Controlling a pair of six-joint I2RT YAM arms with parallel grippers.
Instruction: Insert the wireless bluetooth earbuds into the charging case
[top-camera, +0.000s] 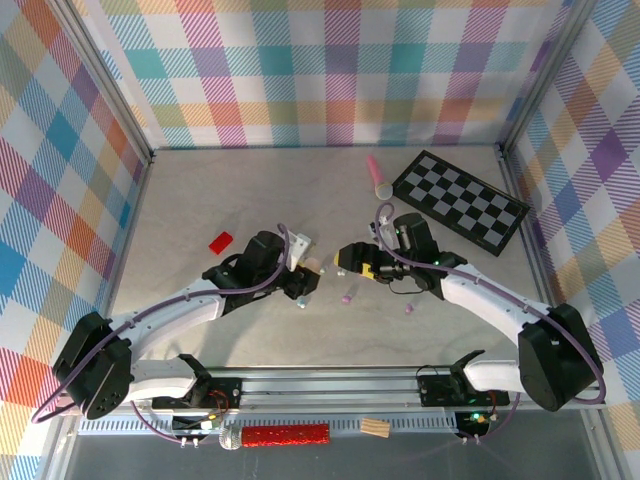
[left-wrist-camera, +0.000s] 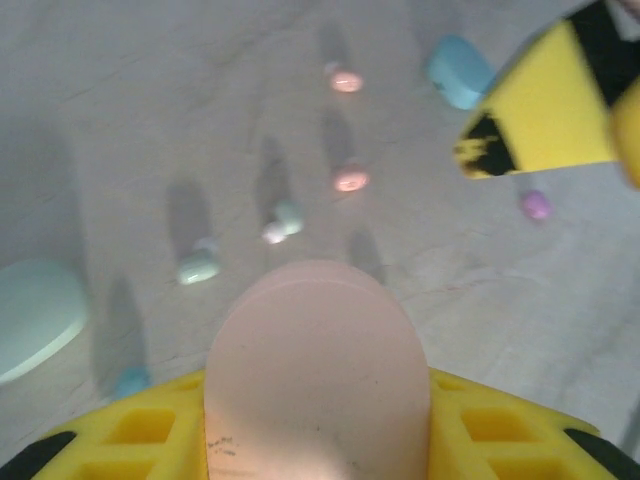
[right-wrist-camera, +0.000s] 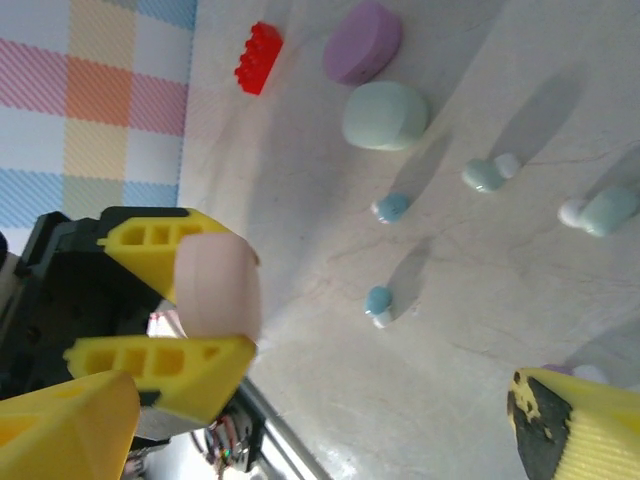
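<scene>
Wireless bluetooth earbuds (left-wrist-camera: 351, 180) — scattered loose over the table (top-camera: 200, 200), pink, mint, blue and purple, well apart from one another, none seated in a case. Pink charging case (left-wrist-camera: 315, 370) clamped in the left gripper (top-camera: 303, 267) and held above the surface, seemingly offered to the other arm as a steady target. Right gripper (top-camera: 352, 263) just beside it, jaws spread wide with nothing between them — probably poised to take the case rather than pick up a bud. Mint case (right-wrist-camera: 385, 115), purple case (right-wrist-camera: 362, 40) and blue case (left-wrist-camera: 460, 70) lying farther off, a red brick (right-wrist-camera: 258, 57) beyond them. Hard to tell whether the pink lid stands open.
</scene>
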